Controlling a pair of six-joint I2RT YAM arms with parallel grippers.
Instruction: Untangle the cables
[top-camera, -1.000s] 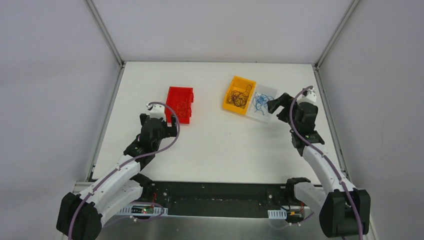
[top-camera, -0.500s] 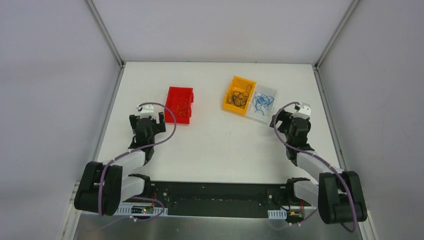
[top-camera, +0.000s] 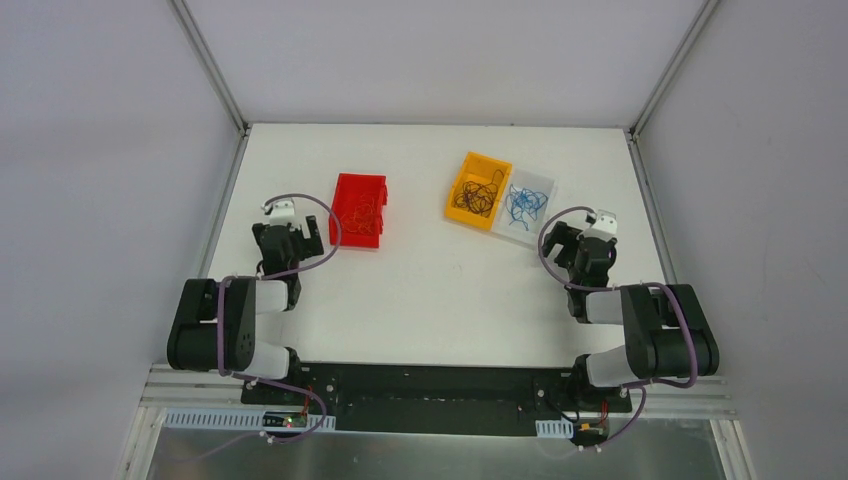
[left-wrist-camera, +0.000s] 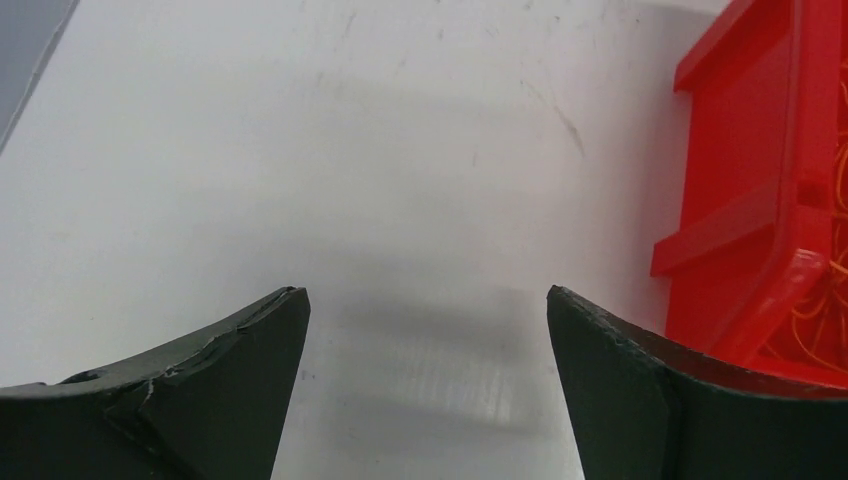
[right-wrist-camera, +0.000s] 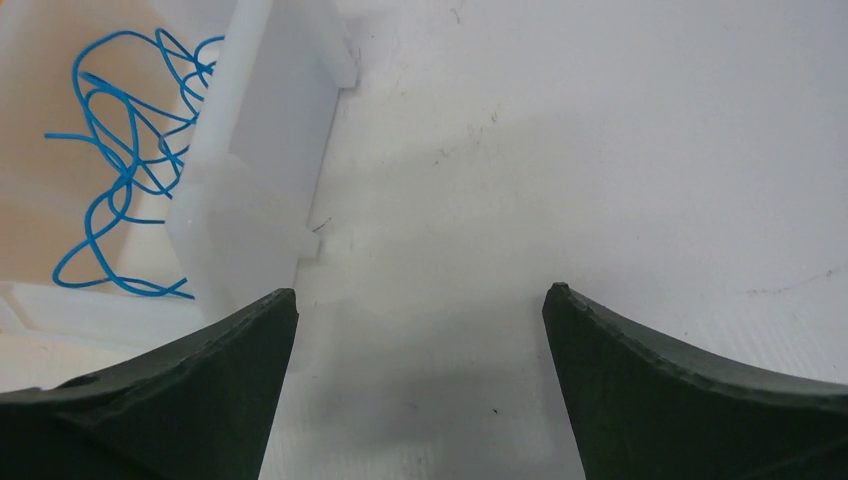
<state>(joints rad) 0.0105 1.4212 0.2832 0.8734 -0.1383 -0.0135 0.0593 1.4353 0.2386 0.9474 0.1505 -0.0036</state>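
Both arms sit folded low by their bases at the near edge of the flat white tabletop (top-camera: 440, 290). We see the left gripper (top-camera: 288, 233) with jaws spread wide and nothing between them; its wrist view shows only bare table in the gap. The red rectangular plastic bin (top-camera: 360, 208) sits just to its right, near the right finger, and from above it looks clear of it. The thin curly orange wires (top-camera: 366, 213) lie loose inside that bin, none draped over the rim that we can make out. The right gripper (right-wrist-camera: 420, 295) is likewise wide open and empty, hanging over bare table. The translucent white plastic bin (right-wrist-camera: 265, 150) is just ahead and left of it, its near corner close to the left finger; we cannot tell whether they touch. The thin blue wires (right-wrist-camera: 120, 170) sit in that bin as a loose looped bundle. The orange plastic bin (top-camera: 478, 190) butts against the white bin's left side and holds the thin black wires (top-camera: 480, 194) in a dense clump. The red bin stands well apart from that pair. All cables are in bins, sorted by colour; none lie on the open table.
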